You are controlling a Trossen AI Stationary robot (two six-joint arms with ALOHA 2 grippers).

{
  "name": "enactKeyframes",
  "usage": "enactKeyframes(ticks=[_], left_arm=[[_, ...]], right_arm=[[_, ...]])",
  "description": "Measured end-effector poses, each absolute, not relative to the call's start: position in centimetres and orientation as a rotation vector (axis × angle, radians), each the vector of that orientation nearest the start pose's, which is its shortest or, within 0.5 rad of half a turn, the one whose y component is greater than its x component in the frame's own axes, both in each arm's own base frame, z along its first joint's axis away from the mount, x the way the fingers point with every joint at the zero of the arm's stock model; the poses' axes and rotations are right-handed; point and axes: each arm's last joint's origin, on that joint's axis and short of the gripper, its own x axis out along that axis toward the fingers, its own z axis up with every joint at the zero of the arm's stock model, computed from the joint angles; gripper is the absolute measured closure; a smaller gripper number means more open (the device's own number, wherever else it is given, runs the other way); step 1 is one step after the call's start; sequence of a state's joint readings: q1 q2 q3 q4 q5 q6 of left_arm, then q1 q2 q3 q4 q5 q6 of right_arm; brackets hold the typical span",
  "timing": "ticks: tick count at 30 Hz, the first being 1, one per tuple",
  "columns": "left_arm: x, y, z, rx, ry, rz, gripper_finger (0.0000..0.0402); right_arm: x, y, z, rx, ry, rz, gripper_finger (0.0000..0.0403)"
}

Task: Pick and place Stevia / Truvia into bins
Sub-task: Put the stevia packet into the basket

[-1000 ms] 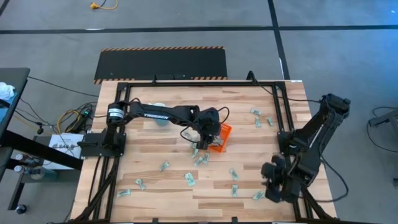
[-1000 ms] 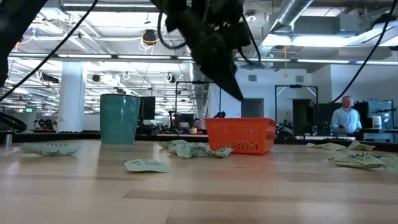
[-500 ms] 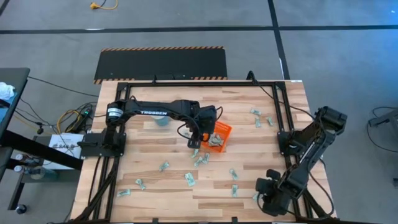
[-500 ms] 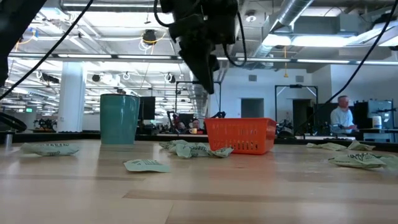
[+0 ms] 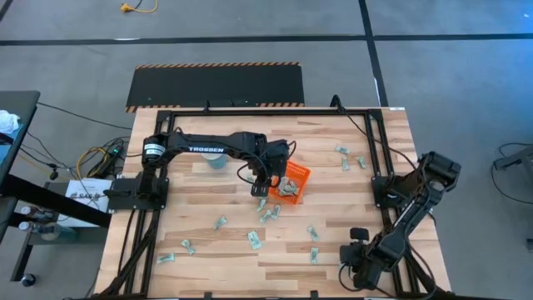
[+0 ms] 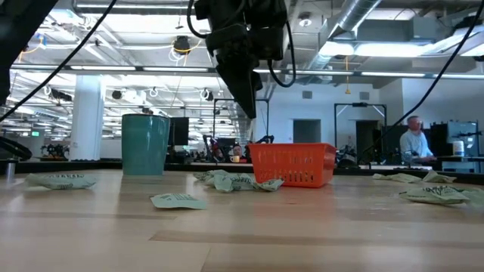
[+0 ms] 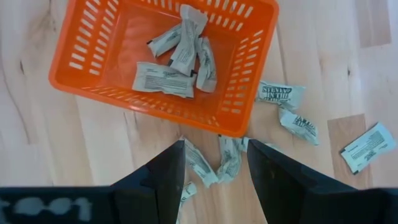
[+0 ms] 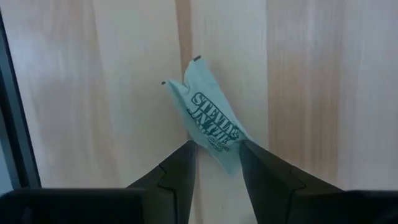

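The orange bin [image 5: 293,182] [image 6: 291,164] stands mid-table with several Stevia sachets [image 7: 165,78] lying in it. My left gripper [image 7: 214,177] [image 5: 261,185] hangs open and empty above the table just off the bin's left side, over loose sachets [image 7: 230,163]. More sachets [image 5: 254,240] are scattered over the wood. Near the table's near right corner my right gripper [image 8: 216,163] [image 5: 354,262] points down, open. Its fingers stand on either side of one end of a flat-lying sachet [image 8: 208,121]. My right gripper comes from above with one finger on each side of the sachet's end [image 8: 225,155]. The sachet lies flat on the table. I cannot tell whether the fingers touch it.
A pale blue-green mug [image 5: 214,161] [image 6: 145,143] stands left of the bin. Black frame rails [image 5: 376,150] run along the table's edges. More sachets lie at the far right [image 5: 350,158]. A person [image 6: 414,140] shows in the room beyond.
My left gripper has drawn back from over the bin toward the table's left and tipped from a slant to point more steeply down. My right gripper has sunk toward the table near its near right corner, over the sachet there.
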State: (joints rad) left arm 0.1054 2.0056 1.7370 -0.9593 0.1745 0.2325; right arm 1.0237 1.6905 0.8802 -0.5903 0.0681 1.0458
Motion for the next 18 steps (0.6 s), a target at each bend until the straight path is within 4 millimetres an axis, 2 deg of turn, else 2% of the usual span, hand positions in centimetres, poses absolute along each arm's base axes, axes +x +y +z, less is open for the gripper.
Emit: enactKeyframes(ticks=[11,18], left_arm=[[41.39,3.91,24.51,0.027,1.201,-0.191,0.0239],[41.11,3.99,24.39,0.024,1.243,-0.131,0.0239]], right_arm=[[15.16,23.55,13.22,0.111,1.428,0.041,0.0287],[15.11,23.41,13.14,0.113,1.428,0.015,0.0339]])
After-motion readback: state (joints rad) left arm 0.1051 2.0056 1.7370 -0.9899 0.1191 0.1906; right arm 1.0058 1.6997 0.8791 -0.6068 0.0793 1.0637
